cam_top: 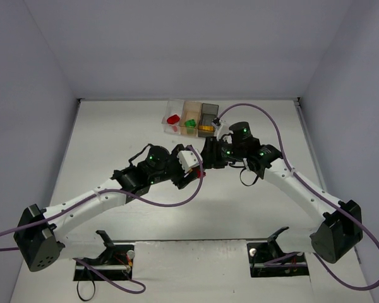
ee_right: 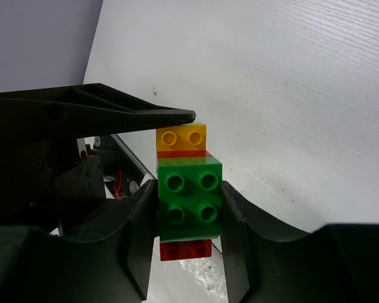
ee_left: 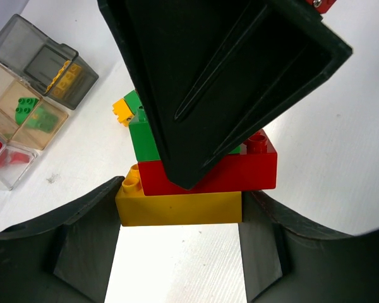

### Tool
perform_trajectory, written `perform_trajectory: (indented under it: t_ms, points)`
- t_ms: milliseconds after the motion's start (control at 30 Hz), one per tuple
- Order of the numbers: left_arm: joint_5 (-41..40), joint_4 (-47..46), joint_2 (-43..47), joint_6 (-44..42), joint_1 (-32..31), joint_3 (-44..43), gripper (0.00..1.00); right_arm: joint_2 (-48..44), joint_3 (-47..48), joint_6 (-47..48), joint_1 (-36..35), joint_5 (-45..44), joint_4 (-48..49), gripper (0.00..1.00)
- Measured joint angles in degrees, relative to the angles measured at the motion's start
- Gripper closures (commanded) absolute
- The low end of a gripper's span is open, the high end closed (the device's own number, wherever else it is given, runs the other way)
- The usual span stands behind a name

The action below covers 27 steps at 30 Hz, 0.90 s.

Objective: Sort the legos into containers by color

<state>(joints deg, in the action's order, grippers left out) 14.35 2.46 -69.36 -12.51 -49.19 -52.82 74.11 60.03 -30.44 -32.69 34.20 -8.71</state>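
Observation:
A stack of joined legos is held between both grippers above the table. In the left wrist view my left gripper (ee_left: pixel 183 211) is shut on its yellow brick (ee_left: pixel 177 208), with a red brick (ee_left: pixel 252 167) and a green brick (ee_left: pixel 144 136) beyond it. In the right wrist view my right gripper (ee_right: pixel 189 202) is shut on the green brick (ee_right: pixel 189 197). In the top view the grippers (cam_top: pixel 197 167) (cam_top: pixel 210 153) meet mid-table and hide most of the stack. The containers stand behind: clear (cam_top: pixel 170 126) with red, orange-tinted (cam_top: pixel 191 107) with green, dark grey (cam_top: pixel 210 110) with yellow.
The containers also show at the upper left of the left wrist view: dark grey (ee_left: pixel 25 47), orange-tinted (ee_left: pixel 3 85), clear (ee_left: pixel 9 177). Grey walls close the table at the back and both sides. Purple cables loop from both arms.

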Motion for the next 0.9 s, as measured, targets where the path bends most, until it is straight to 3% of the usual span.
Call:
perform_trajectory:
  t_ms: [467,767,900]
  points:
    - [1.05,-6.84,-0.04,1.42,-0.02,2.62,0.69,-2.67,-0.81,1.01,1.95,-0.37,-0.66,1.0]
    - [3.17,-5.07,-3.74,1.77,2.82,2.93,0.71,-5.2,-0.81,3.58,12.85,-0.04,-1.53,1.0]
    - [3.89,-4.72,-6.99,1.84,4.24,2.89,0.71,-5.66,-0.79,4.87,13.49,-0.46,-2.43,1.0]
